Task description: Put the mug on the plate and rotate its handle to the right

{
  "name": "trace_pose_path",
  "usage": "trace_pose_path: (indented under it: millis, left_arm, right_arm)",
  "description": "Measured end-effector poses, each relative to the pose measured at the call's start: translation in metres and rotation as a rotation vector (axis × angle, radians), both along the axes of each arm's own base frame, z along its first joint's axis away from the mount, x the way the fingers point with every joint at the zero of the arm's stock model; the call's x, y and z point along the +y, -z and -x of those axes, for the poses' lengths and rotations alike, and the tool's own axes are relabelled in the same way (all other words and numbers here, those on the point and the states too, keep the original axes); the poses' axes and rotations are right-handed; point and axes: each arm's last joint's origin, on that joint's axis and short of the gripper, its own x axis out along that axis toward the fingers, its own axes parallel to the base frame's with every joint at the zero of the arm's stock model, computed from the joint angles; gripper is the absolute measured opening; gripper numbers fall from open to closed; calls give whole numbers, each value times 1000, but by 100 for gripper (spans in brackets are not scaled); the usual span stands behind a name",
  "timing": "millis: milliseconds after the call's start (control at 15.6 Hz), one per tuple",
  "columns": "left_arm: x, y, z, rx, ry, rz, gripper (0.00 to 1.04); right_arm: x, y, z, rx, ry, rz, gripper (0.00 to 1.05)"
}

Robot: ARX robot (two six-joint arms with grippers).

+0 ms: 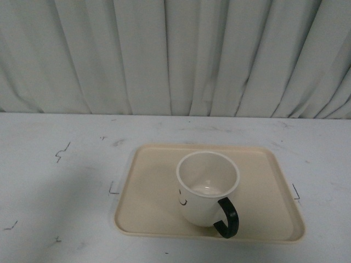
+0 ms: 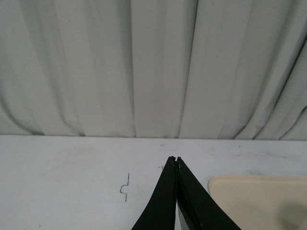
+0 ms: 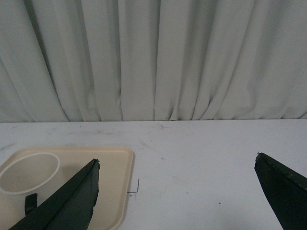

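The white mug [image 1: 207, 186] stands upright on the beige plate [image 1: 148, 203], near its front edge. Its black handle [image 1: 227, 217] points to the front right, and part of the smiley face shows on its left side. Neither gripper shows in the front view. In the right wrist view the mug [image 3: 29, 173] and its handle [image 3: 30, 202] sit on the plate [image 3: 115, 182], and my right gripper [image 3: 176, 165] is open and empty above the table beside the plate. My left gripper [image 2: 175, 158] is shut and empty, with a corner of the plate [image 2: 259, 201] beside it.
The white table [image 1: 55, 181] carries small black corner marks [image 1: 112, 189] around the plate. A grey-white curtain [image 1: 175, 55] hangs along the table's far edge.
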Motion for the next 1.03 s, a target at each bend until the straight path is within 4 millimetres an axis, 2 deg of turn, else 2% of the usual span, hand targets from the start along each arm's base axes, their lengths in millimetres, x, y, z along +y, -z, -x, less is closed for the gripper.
trace_pose_path:
  millis: [321, 450, 514, 1028]
  left_arm:
    - [12, 9, 27, -22, 1, 2, 2]
    - [23, 23, 42, 30, -4, -1, 2]
    - [23, 17, 49, 5, 4, -1, 2]
    - [23, 13, 67, -10, 4, -1, 2]
  right_arm:
    - [0, 0, 0, 0, 0, 0, 98]
    - [0, 0, 0, 0, 0, 0, 98]
    - [0, 0, 0, 0, 0, 0, 98]
    - [0, 0, 0, 0, 0, 0, 98]
